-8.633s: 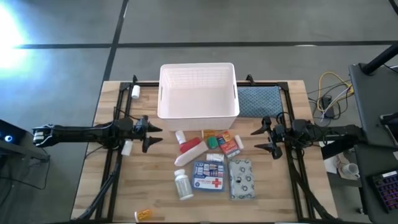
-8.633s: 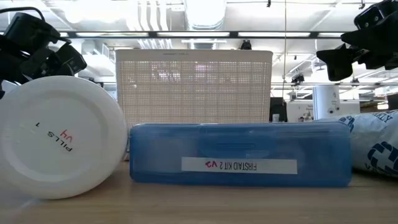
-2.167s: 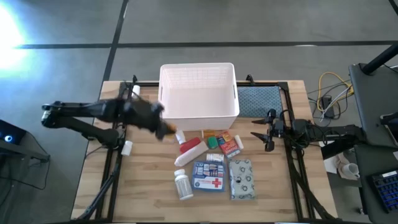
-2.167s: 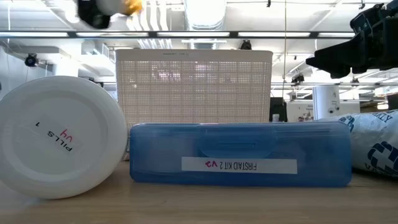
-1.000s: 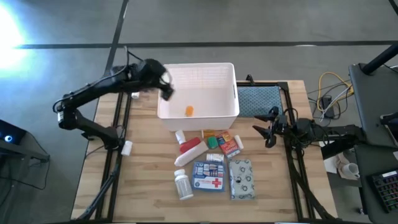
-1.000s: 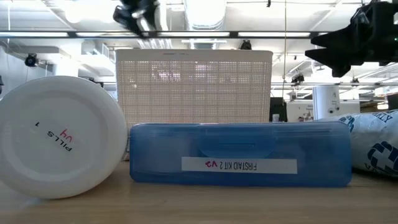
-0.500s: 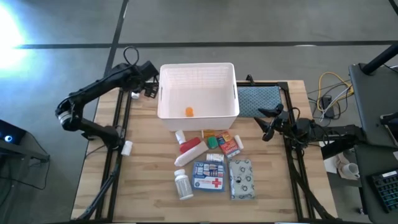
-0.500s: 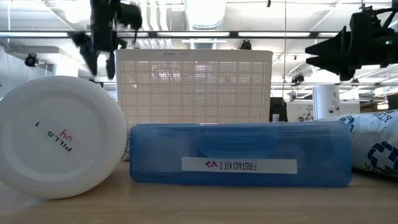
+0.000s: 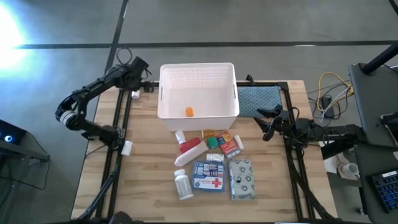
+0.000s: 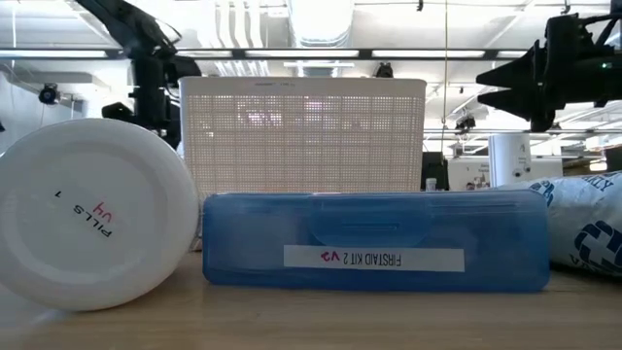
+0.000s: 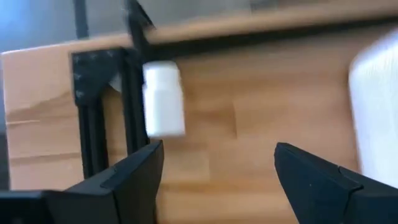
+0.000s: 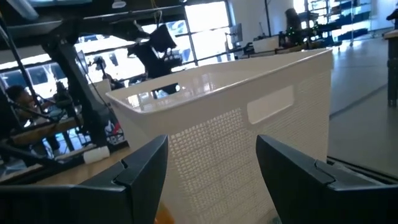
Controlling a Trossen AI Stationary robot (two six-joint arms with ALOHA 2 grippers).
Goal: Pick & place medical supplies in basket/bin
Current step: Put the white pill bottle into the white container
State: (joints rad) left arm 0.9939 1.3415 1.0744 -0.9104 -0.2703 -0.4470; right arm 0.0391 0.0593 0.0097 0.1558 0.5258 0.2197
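Near edge of table (image 9: 149, 186), high view: white pill bottle (image 9: 183, 185) lying on its side, w/ blue first-aid pouch (image 9: 208, 176) just beside it and grey patterned packet (image 9: 242, 179) next along, toward the right arm's side. In low view the same three fill the foreground: bottle's round base (image 10: 92, 214), pouch (image 10: 374, 241) edge-on, packet (image 10: 588, 228) at frame edge.

Next row back: red-white tube (image 9: 189, 151) lying tilted, a small green item (image 9: 212, 142), a small red box and an orange vial packed close together. All loose on the wood, none touched by a gripper.

Behind that row: white basket (image 9: 198, 115), near wall just beside the tube's far end. One orange vial (image 9: 189, 111) lies on basket floor, near the front wall; rest of floor bare. Blue-grey cloth (image 9: 257, 101) lies flat, touching the basket's side toward the right arm.

Right gripper (image 9: 264, 126): beside the cloth's near corner, well apart from the supplies, raised off the table per low view (image 10: 505, 86). Fingers spread, nothing between them; right wrist view looks past them (image 12: 205, 174) at the basket wall.

Left gripper (image 9: 148, 79): far corner of table, just outside the basket's side wall on the left arm's side, pointing down. Fingers spread, empty; left wrist view (image 11: 214, 168) shows bare wood between them. A small white bottle (image 11: 164, 99) lies on the table by the black frame rail (image 11: 134, 93), near the gripper but not touching it.
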